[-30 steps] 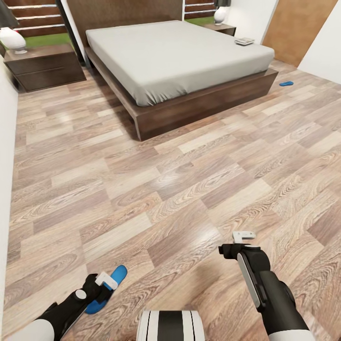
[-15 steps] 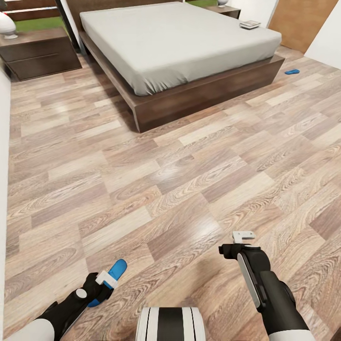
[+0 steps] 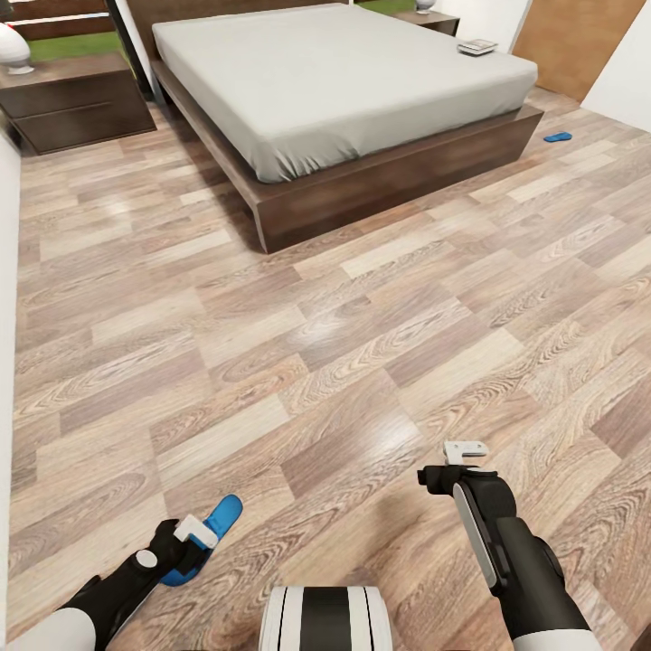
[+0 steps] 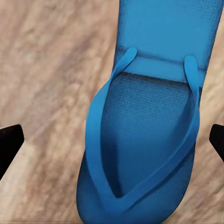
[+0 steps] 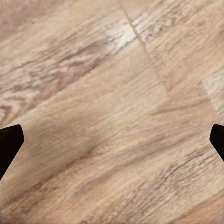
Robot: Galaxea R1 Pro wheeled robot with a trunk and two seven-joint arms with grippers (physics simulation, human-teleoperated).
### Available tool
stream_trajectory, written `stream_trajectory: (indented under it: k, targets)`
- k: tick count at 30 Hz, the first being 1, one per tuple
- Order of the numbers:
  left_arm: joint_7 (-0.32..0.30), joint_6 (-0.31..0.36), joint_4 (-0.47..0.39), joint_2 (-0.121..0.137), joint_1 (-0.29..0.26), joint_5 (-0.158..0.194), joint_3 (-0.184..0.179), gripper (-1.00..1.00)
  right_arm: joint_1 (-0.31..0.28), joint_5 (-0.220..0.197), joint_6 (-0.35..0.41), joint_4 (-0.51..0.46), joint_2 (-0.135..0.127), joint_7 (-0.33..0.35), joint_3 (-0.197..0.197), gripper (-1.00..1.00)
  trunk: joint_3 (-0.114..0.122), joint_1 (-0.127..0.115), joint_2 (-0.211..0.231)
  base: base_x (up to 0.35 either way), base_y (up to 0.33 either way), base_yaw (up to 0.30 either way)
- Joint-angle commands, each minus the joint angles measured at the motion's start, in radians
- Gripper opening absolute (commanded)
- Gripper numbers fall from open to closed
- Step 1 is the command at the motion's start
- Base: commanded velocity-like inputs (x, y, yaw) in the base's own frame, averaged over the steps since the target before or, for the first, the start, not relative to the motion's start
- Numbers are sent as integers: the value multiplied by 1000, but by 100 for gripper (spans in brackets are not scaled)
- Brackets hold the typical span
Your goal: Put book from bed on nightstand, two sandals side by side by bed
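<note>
One blue sandal (image 3: 220, 518) lies on the wood floor at the lower left. My left gripper (image 3: 188, 535) hovers just over it, open. In the left wrist view the sandal (image 4: 140, 140) sits between the two widely spread black fingertips (image 4: 10, 140). The other sandal (image 3: 558, 137) lies on the floor at the far right, beyond the bed's foot corner. The book (image 3: 476, 46) rests on the far right corner of the bed (image 3: 344, 81). One nightstand (image 3: 77, 104) stands at the upper left, another (image 3: 432, 18) behind the bed. My right gripper (image 3: 464, 449) hangs open over bare floor.
A white lamp (image 3: 13, 47) stands on the left nightstand. A white wall (image 3: 7, 362) runs along the left edge, and a brown door (image 3: 579, 45) is at the top right. Wide wood floor (image 3: 362, 344) lies between me and the bed.
The camera shifted a second ago, sliding the bed and nightstand up the picture. Since then my left gripper has shifted slightly to the left over the near sandal. The right arm has stayed still.
</note>
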Motion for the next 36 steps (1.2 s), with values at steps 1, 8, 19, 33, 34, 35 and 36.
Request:
stream_trajectory:
  k: [1, 8, 19, 33, 34, 35, 36]
  targets:
    - [-6, 1, -2, 5, 0, -10, 12, 100, 0, 1, 5, -1, 0, -4, 1, 100, -4, 0, 0, 0, 0, 0]
    - [-7, 1, -2, 6, 0, -10, 18, 100, 0, 1, 5, -1, -1, -4, 1, 100, -32, 3, -2, 0, 0, 0]
    - [-7, 0, -2, 4, 0, -12, 19, 100, 0, 1, 5, -1, -1, -4, 1, 100, -47, 5, -3, 0, 0, 0]
    - [-7, 0, -29, 3, 0, -12, 19, 100, 0, 1, 5, 0, -1, -4, 2, 100, -74, 8, -5, 0, 0, 0]
    - [-7, 0, -29, 3, 0, -12, 19, 100, 0, 1, 5, 0, -1, -4, 2, 100, -74, 8, -5, 0, 0, 0]
    - [-7, 0, -29, 3, 0, -12, 19, 100, 0, 1, 5, 0, -1, -4, 2, 100, -74, 8, -5, 0, 0, 0]
    - [-7, 0, -29, 3, 0, -12, 19, 100, 0, 1, 5, 0, -1, -5, 2, 100, -74, 8, -5, 0, 0, 0]
